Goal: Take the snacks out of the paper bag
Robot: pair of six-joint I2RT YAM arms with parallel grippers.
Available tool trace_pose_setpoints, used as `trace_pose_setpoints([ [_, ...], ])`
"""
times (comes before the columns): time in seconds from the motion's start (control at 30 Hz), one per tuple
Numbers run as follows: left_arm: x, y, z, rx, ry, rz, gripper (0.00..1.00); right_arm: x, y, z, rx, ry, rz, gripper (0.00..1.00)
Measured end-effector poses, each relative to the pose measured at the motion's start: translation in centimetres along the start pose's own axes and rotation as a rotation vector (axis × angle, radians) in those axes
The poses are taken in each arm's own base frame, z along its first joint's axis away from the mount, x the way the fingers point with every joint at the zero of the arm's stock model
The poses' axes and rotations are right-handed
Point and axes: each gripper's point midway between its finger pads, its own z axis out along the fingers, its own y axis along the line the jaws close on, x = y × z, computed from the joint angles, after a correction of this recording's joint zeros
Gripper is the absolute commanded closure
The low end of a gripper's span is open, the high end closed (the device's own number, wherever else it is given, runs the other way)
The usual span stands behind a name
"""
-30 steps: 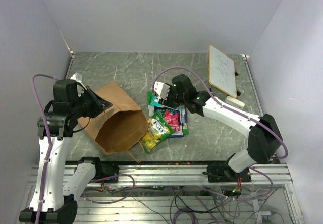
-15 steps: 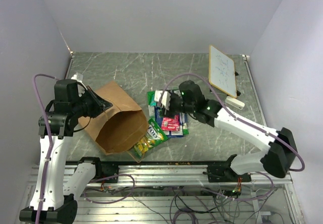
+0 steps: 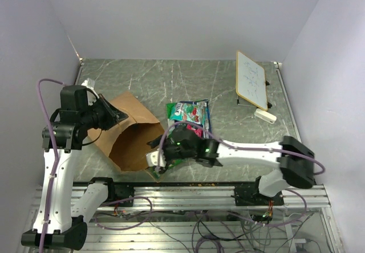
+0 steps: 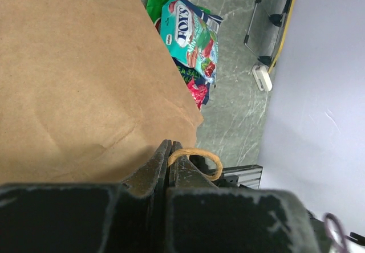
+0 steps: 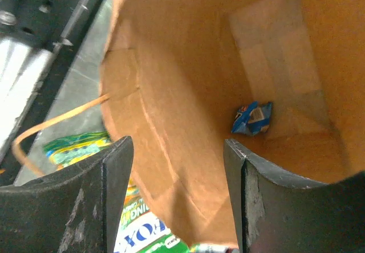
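The left arm [image 3: 54, 173] stands tall from its base at the near-left corner of the table [image 3: 228, 82], bends at the elbow and turns its wrist to the right; the left gripper [image 3: 118, 118] has its jaws pressed flat together, pinching the cord handle of the paper bag [image 3: 128, 107]; the right arm [image 3: 251, 150] lies low, reaching leftward along the near edge from its base on the near right; the right gripper [image 3: 157, 160] points left into the bag's mouth; its fingers [image 5: 114, 196] stand apart, and nothing lies between them.
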Motion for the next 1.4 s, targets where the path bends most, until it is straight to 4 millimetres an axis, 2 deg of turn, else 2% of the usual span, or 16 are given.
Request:
trace_pose_setpoints([
  [0.13, -0.7, -0.8, -0.4, 0.003, 0.005, 0.025, 0.93, 3.5, 0.0, 4.1, 0.05, 0.106, 0.022, 0.35],
  [0.27, -1.4, -1.8, -0.7, 0.011, 0.012, 0.058, 0.93, 5.7, -2.4, 7.0, 0.16, 0.175, 0.047, 0.32],
  [0.4, -1.3, -1.8, -0.7, 0.007, 0.033, 0.084, 0.93, 6.8, -5.5, 9.7, 0.29, 0.207, 0.074, 0.3],
  [0.57, -0.9, -1.5, -0.6, -0.006, 0.081, 0.117, 0.93, 9.7, -6.7, 12.4, 0.366, 0.27, 0.095, 0.29],
  [0.77, -0.3, -1.9, -0.8, 0.026, 0.116, 0.149, 0.93, 14.0, -6.3, 13.4, 0.403, 0.352, 0.121, 0.27],
  [0.87, 0.0, -2.2, -0.9, 0.05, 0.133, 0.166, 0.93, 14.7, -7.2, 13.9, 0.428, 0.351, 0.142, 0.26],
  [1.0, 0.3, -2.6, -1.0, 0.076, 0.149, 0.181, 0.93, 14.5, -9.0, 15.1, 0.469, 0.324, 0.153, 0.26],
  [1.1, 0.4, -2.7, -1.1, 0.087, 0.154, 0.182, 0.93, 14.9, -9.7, 15.8, 0.497, 0.323, 0.161, 0.37],
  [1.2, 0.4, -2.8, -1.1, 0.092, 0.154, 0.182, 0.93, 15.6, -9.3, 16.3, 0.494, 0.33, 0.172, 0.61],
  [1.4, 0.4, -3.0, -1.3, 0.101, 0.143, 0.17, 0.93, 16.0, -9.1, 16.4, 0.471, 0.321, 0.191, 0.87],
])
